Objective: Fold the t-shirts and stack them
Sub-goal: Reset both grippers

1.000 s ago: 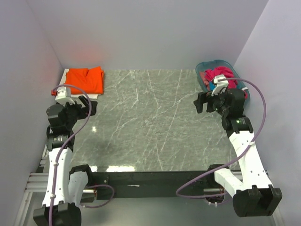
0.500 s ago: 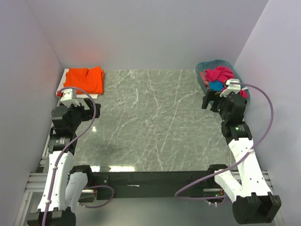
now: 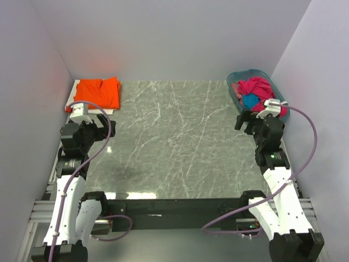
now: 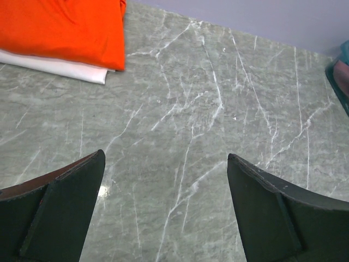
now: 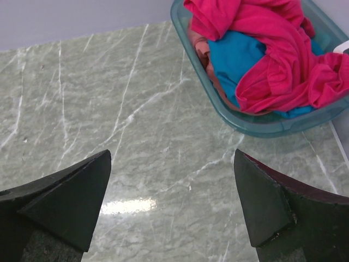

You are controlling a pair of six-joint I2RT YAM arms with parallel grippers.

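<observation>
Hovering left gripper: black fingers spread apart, empty, above the grey-green marble tabletop.
Right gripper: black fingers apart, empty, near the teal plastic basket.
Folded bright orange t-shirt: far-left corner, lying on a folded white t-shirt.
Crumpled magenta t-shirt: heaped over a blue t-shirt inside the basket, far-right corner.

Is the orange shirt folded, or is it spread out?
Folded: the orange t-shirt lies as a compact rectangle on a white cloth in the far-left corner.
</observation>
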